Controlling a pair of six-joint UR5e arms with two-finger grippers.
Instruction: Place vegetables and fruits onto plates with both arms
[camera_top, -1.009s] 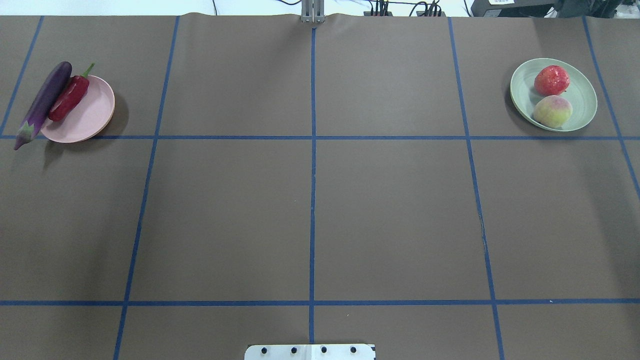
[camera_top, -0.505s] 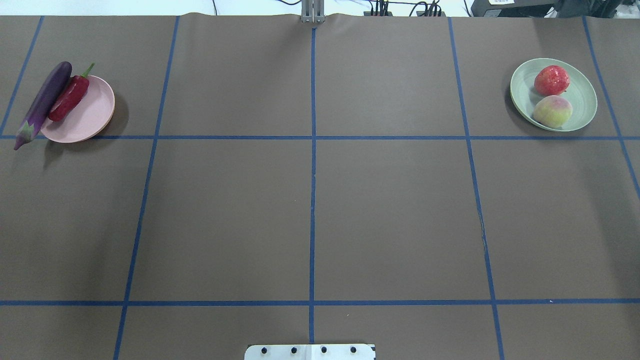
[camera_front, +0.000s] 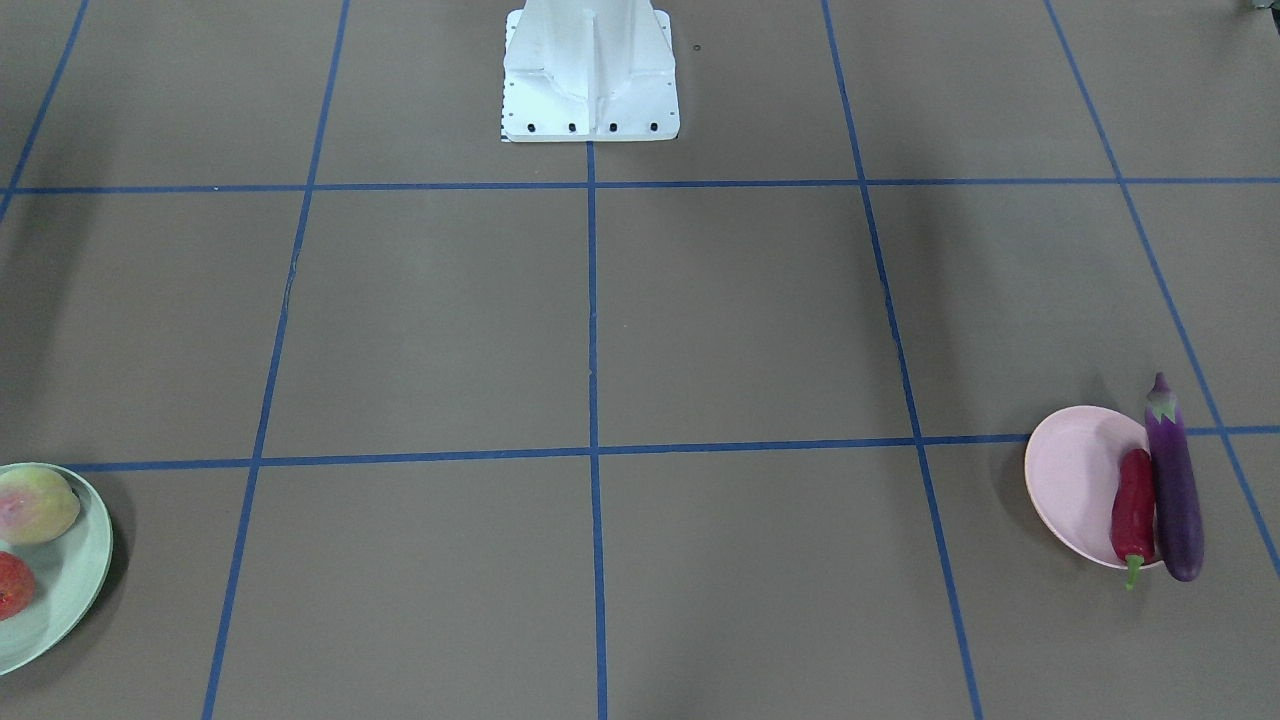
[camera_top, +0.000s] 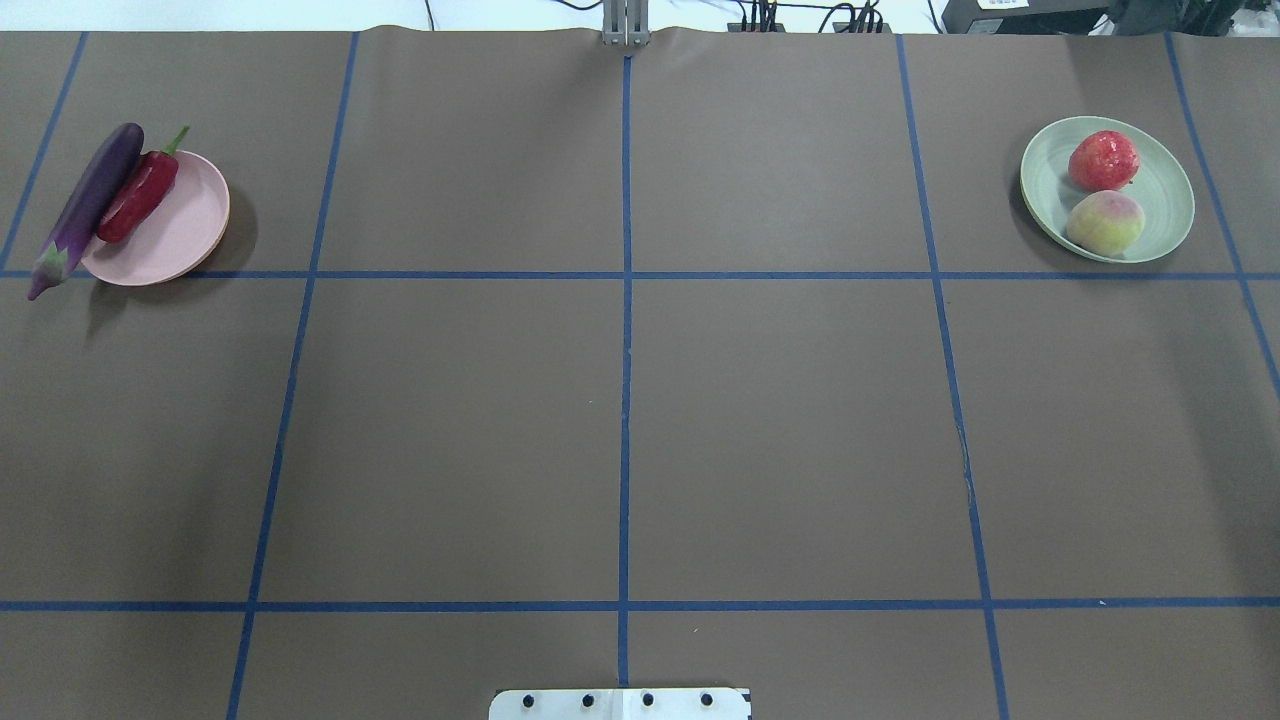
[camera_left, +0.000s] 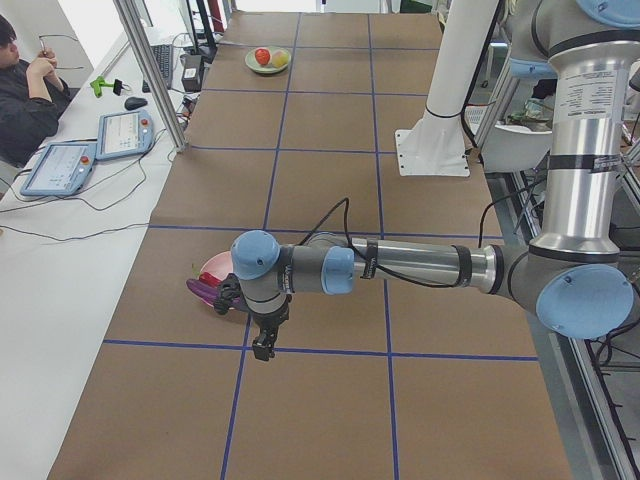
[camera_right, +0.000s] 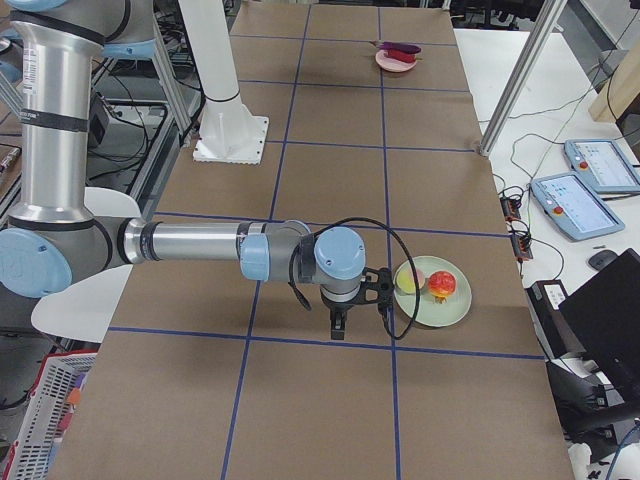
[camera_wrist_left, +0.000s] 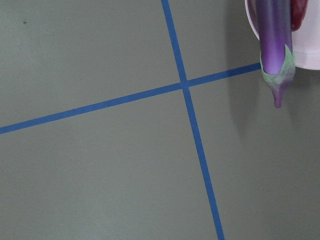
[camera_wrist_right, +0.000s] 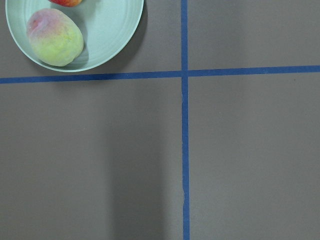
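The purple eggplant (camera_top: 90, 205) and the red chili (camera_top: 140, 195) lie on the pink plate (camera_top: 170, 235) at the far left. The eggplant rests along the plate's rim with its cap end past it. The red-orange fruit (camera_top: 1103, 160) and the yellow-green fruit (camera_top: 1105, 222) sit on the mint green plate (camera_top: 1165, 190) at the far right. My left gripper (camera_left: 262, 348) hangs above the table just beside the pink plate. My right gripper (camera_right: 338, 328) hangs beside the green plate. They show only in the side views, so I cannot tell whether they are open or shut.
The white base block (camera_front: 590, 70) stands at the robot's edge of the brown, blue-taped table (camera_top: 620, 400). An operator (camera_left: 25, 95) sits at a side desk with tablets (camera_left: 120, 135). An aluminium post stands at the middle of the far edge.
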